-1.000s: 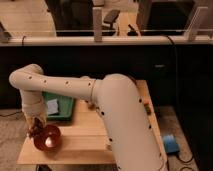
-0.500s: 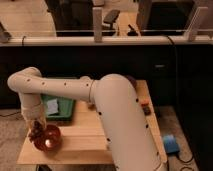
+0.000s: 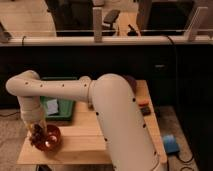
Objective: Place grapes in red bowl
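Gripper: the gripper [image 3: 37,130] hangs at the end of the cream-coloured arm [image 3: 55,89], over the tabletop's near left corner, closed on the small bunch of dark reddish-purple grapes [image 3: 36,136].
Grapes: held low over the left rim of the small, glossy dark red bowl [image 3: 51,141]; I cannot tell whether they touch the bowl.
Bowl: the red bowl stands on the pale wooden tabletop [image 3: 85,137], close to its left and front edges and just in front of the flat green tray [image 3: 65,114].
Risk, off-centre drop: the grapes sit over the rim rather than the middle. A release here may let the bunch roll down the outer side onto the tabletop, or over the edge to the floor.
Risk, tipping: the bowl looks small and light. A downward push on its rim may flip it or shove it toward the tabletop's edge.
Risk, snagging: the lumpy cluster may cling to the gripper as it opens and be dragged out when the arm lifts.
Safer move: shift slightly right, toward the bowl's centre, before letting go.
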Controlling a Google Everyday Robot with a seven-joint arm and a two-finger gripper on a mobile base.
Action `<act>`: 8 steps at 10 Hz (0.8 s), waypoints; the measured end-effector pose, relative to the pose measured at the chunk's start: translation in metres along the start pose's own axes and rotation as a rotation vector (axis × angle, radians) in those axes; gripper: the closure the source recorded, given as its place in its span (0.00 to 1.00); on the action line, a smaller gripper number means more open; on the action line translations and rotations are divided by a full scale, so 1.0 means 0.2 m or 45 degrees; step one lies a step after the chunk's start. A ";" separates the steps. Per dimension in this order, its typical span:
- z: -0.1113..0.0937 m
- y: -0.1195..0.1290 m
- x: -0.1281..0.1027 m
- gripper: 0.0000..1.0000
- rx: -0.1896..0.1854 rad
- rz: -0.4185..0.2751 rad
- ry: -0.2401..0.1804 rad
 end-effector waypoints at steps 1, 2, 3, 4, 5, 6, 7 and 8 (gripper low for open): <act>0.01 0.01 0.00 1.00 -0.002 -0.003 -0.006; 0.01 0.01 -0.01 1.00 -0.005 -0.007 -0.011; 0.01 0.02 -0.01 1.00 -0.006 -0.008 -0.014; 0.02 0.02 -0.01 1.00 -0.008 -0.011 -0.017; 0.02 0.02 -0.01 1.00 -0.010 -0.013 -0.020; 0.02 0.02 -0.01 1.00 -0.010 -0.014 -0.019; 0.02 0.03 -0.01 1.00 -0.010 -0.012 -0.019; 0.02 0.03 -0.01 1.00 -0.010 -0.009 -0.019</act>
